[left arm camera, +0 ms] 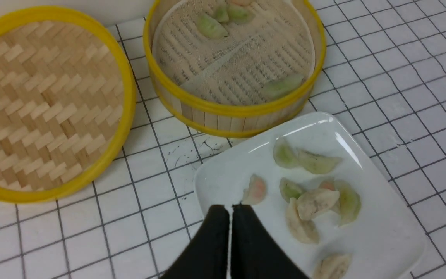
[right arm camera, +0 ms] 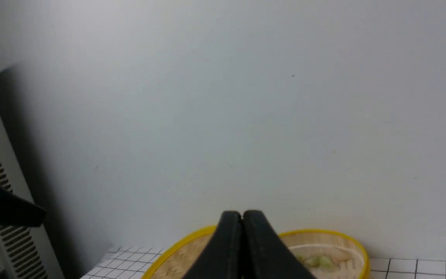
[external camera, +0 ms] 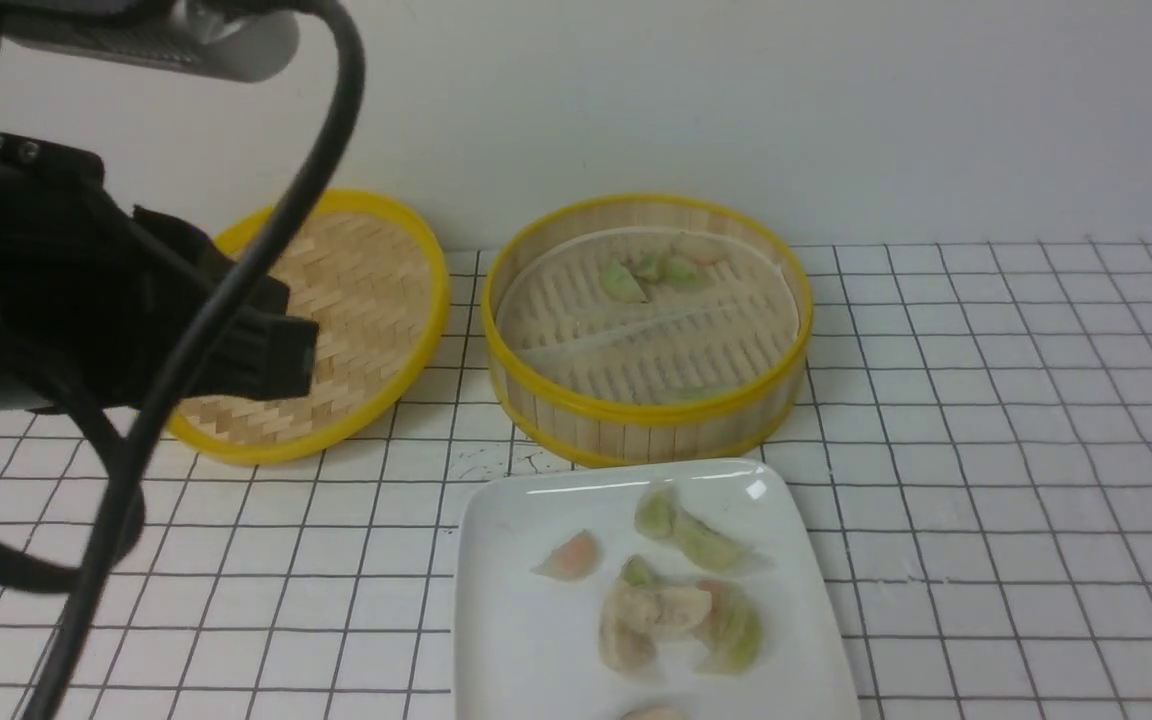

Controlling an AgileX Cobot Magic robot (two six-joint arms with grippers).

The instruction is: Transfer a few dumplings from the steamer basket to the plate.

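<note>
You have most of the dumplings on the plate: a pinkish one lies alone toward its left side, two green ones lie end to end near its far edge, a touching cluster of beige and green ones sits at the middle, and one more is cut off at the near edge of the front view. The plate lies just in front of the steamer basket, and its far edge comes right up to the basket's wall. Inside the basket you have a small group of green and pinkish dumplings against the far wall and a single green one by the near wall, all on the whitish liner. The shallow woven lid lies to the basket's left, close beside it. Your left gripper has its fingers pressed together with nothing between them. In its wrist view the tips point at the plate's edge, just short of the pinkish dumpling, while the front view shows that arm raised off the table, in front of the lid. Your right gripper is also closed and empty, aimed at the wall with the lid and basket beyond its tips.
</note>
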